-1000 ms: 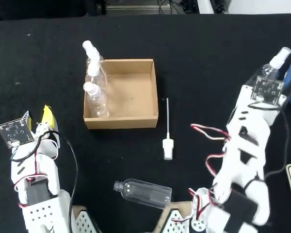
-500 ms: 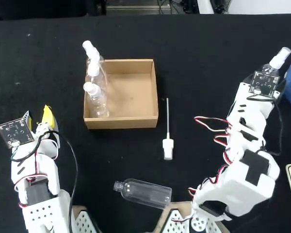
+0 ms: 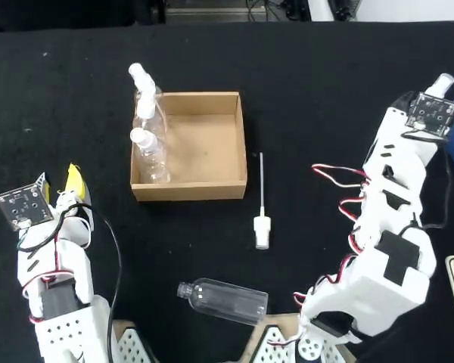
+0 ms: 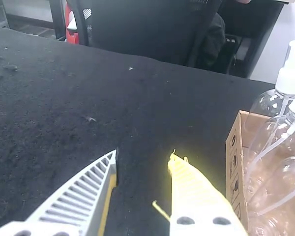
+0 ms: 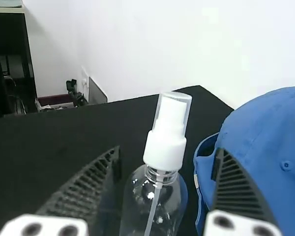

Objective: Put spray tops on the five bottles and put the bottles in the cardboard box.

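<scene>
The right tool (image 5: 167, 153) stood wide open, far to the right of the box (image 3: 189, 144). Its two dark fingers (image 5: 88, 191) straddled an upright capped bottle (image 5: 160, 196), with a gap showing on each side, so it gripped nothing. A blue hat (image 5: 265, 162) sat just beside that bottle, on the side away from the box.

The left tool (image 4: 143, 156) was shut and empty. Its fingers were together over the bare counter (image 4: 64, 88), to the left of the box and nearer than it.

Three bottles (image 3: 147, 128) with tops on leaned along the box's left wall. A loose spray top (image 3: 262, 227) lay on the counter just off the box's near right corner, its tube pointing away. An open bottle (image 3: 223, 300) lay on its side well in front of the box.
</scene>
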